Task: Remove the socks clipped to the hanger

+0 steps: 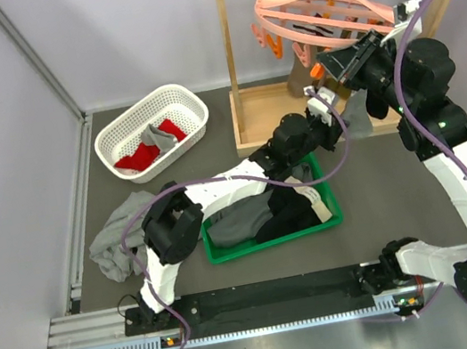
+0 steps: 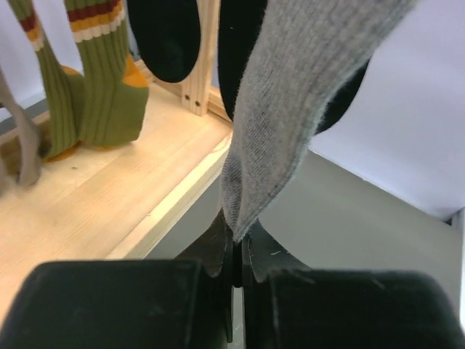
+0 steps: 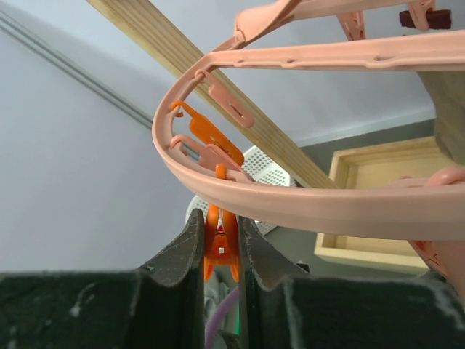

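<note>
The pink hanger [image 1: 315,20] hangs from the wooden rack at the upper right; its ring also crosses the right wrist view [image 3: 290,203]. My right gripper [image 3: 221,243] is shut on an orange clip [image 3: 221,236] under that ring, and shows in the top view [image 1: 330,67]. My left gripper [image 2: 237,247] is shut on the lower tip of a hanging grey sock [image 2: 290,109], low beside the rack base [image 1: 335,111]. Olive striped socks [image 2: 102,80] and a black sock [image 2: 163,36] hang behind it. Where the grey sock meets its clip is hidden.
A white basket [image 1: 189,101] at the back left holds red and grey socks. A green tray [image 1: 331,212] with grey and black garments lies under my left arm. A grey cloth [image 1: 122,235] lies at the left. The wooden rack base [image 2: 94,196] is close by.
</note>
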`<action>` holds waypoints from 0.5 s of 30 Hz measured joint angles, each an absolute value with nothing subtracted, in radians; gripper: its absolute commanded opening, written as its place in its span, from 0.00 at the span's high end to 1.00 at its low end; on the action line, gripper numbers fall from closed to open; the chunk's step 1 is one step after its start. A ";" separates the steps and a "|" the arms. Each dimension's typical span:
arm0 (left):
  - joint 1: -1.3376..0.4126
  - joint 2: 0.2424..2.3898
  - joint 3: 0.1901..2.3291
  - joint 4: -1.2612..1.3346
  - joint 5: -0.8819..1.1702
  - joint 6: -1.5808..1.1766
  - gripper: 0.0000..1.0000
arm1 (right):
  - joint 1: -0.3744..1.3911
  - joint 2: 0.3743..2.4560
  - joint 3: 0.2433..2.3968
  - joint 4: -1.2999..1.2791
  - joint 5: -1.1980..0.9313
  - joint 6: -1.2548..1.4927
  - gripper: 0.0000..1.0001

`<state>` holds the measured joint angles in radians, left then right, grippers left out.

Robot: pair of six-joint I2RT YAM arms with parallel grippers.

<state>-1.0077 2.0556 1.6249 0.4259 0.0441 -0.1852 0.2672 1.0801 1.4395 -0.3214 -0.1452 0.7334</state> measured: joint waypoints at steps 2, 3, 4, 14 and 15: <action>-1.008 2.051 1.617 0.429 0.055 -0.196 1.00 | 0.267 1.078 1.442 -0.335 -0.135 0.714 0.72; -1.008 2.038 1.598 0.430 0.060 -0.205 1.00 | 0.268 1.077 1.447 -0.352 -0.127 0.699 0.69; -1.008 2.027 1.583 0.429 0.060 -0.211 1.00 | 0.268 1.076 1.456 -0.375 -0.118 0.684 0.66; -1.011 1.893 1.491 0.408 0.030 -0.234 1.00 | 0.268 1.013 1.580 -0.627 -0.006 0.556 0.43; -1.014 1.882 1.488 0.408 0.023 -0.233 1.00 | 0.268 1.010 1.595 -0.650 0.010 0.546 0.43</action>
